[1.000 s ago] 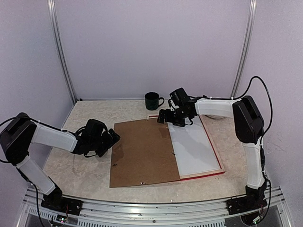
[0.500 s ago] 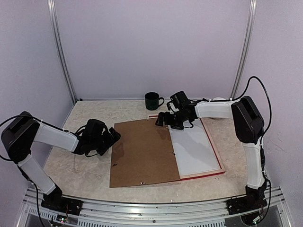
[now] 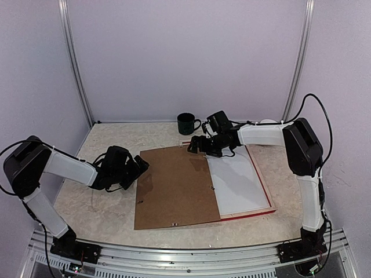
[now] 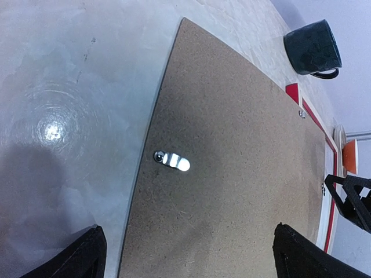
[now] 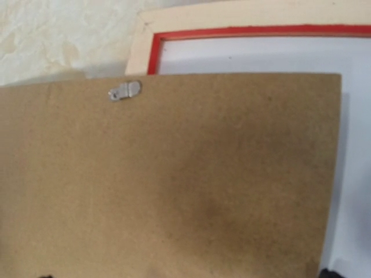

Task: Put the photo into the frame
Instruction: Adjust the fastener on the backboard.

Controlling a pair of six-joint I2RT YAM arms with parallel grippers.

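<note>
Left pincer: the left gripper (image 4: 191, 262) hangs low over the pale marbled table (image 3: 98, 211), jaws spread wide and holding nothing, just off the left edge of the board.
Backing board: a flat brown fibreboard rectangle (image 3: 174, 188) lies skewed, its left part on the table and its right part overlapping the frame. A small metal turn-clip (image 4: 171, 160) shows near its left edge.
Frame: the large rectangular frame (image 3: 249, 215) lies face down, pale wood back uppermost, red along its edge, right of centre.
Photo: a plain white rectangular sheet (image 3: 237, 182) sits in the frame's recess, partly under the board. I take it for the photo lying print side down. I cannot tell it from a mat here.
Right pincer: the right gripper (image 3: 194, 145) hovers over the board's far edge, jaws apart and empty.
Mug: a dark green mug (image 3: 186, 123) stands beyond, clear of the frame.
Risk: sliding the skewed board across could catch the sheet's edge and buckle or drag it out of the recess.
Risk: pushing from one side alone could swing the board, or shove the frame toward the mug.
Photo's look: smooth, flat and unmarked, with no print visible.
</note>
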